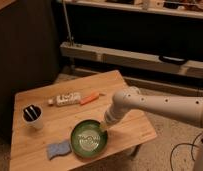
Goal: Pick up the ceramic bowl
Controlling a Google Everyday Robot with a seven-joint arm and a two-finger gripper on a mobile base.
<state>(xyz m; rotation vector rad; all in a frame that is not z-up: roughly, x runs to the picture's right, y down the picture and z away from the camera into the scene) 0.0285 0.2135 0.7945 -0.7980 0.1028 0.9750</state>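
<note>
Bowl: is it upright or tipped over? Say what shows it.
Upright. The bowl rests on the table, its ringed inside facing up. The tool is at its right rim.
</note>
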